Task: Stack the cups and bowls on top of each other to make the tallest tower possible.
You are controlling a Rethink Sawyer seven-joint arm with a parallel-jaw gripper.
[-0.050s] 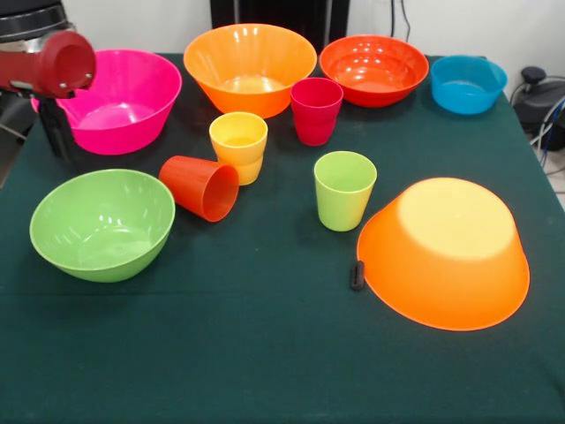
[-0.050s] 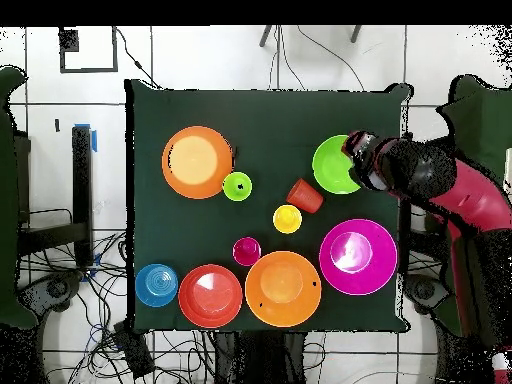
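Note:
Along the back stand a pink bowl [image 1: 124, 102], an upright orange bowl [image 1: 250, 66], a red-orange bowl [image 1: 373, 69] and a blue bowl [image 1: 468, 84]. A lime green bowl [image 1: 101, 223] sits front left. A second orange bowl [image 1: 446, 252] lies upside down at the right. In the middle are a crimson cup [image 1: 316, 110], a yellow cup [image 1: 238, 146] and a lime green cup [image 1: 343, 190], all upright. An orange-red cup [image 1: 201, 187] lies on its side. My gripper [image 1: 56, 131] hangs left of the pink bowl; in the overhead view the gripper [image 2: 360, 160] is above the green bowl's [image 2: 330, 165] rim, holding nothing visible.
A small black object [image 1: 357, 275] lies on the dark green cloth [image 1: 265, 353] against the upturned orange bowl's rim. Cables and equipment sit beyond the table's right edge [image 1: 538, 97]. The arm [image 2: 450, 190] reaches in over the table's side.

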